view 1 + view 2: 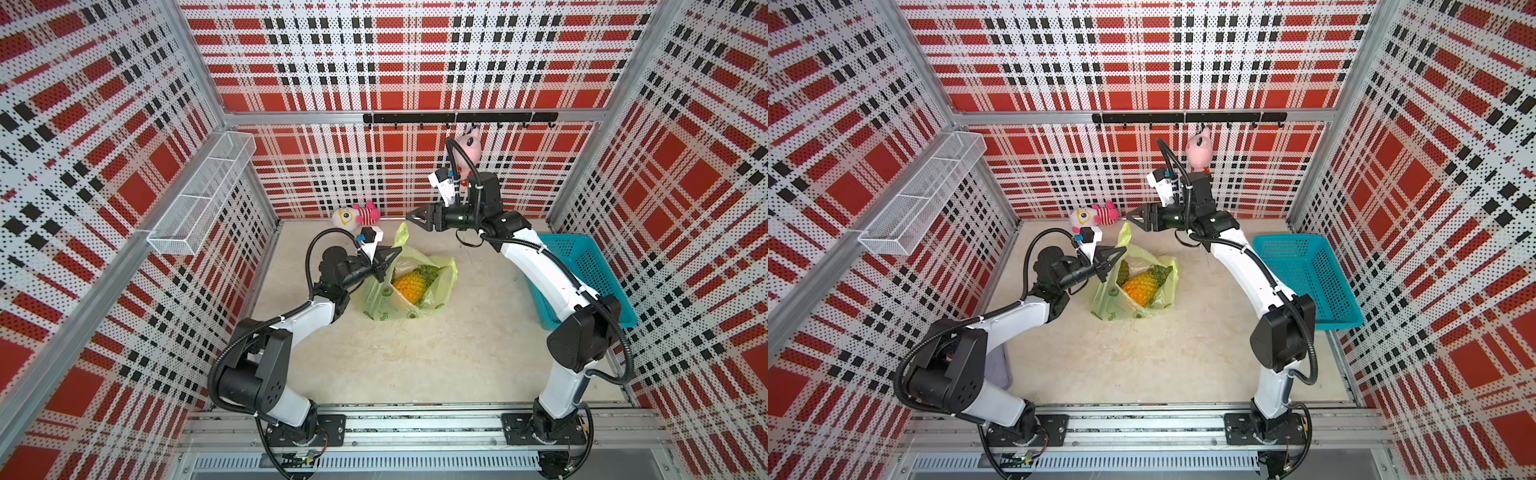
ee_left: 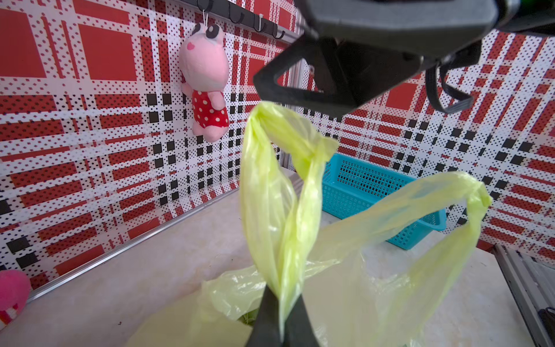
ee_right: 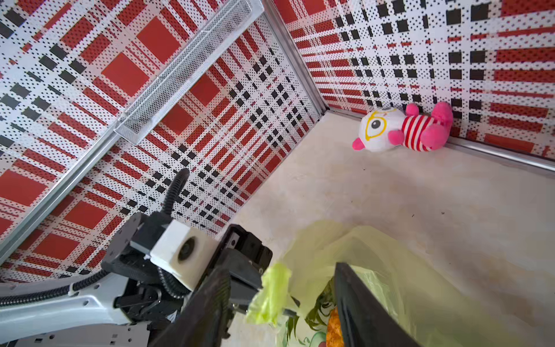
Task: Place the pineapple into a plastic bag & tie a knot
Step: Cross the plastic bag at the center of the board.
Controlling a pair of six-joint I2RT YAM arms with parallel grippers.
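So the spiky yellow-orange pineapple [image 1: 409, 286] is already sitting inside the thin translucent yellow-green plastic bag [image 1: 380, 305]. The bag lies on the pale tabletop [image 1: 415, 365], well apart from the turquoise plastic mesh basket [image 1: 582, 266], on the left arm's side of it. Nothing tied yet.

The left gripper [image 2: 280, 303] is clamped on one handle strap [image 2: 270, 186], which stands up toward the right gripper [image 1: 410, 217]. That one has its jaws apart right at the strap's tip, holding nothing as far as I can see. The other handle strap [image 2: 477, 195] is free, on the basket side.

My worry: film this slippery slides out of the pinch, or the right jaws close on air. And the mouth gapes, so a hard tug could tip the fruit out.
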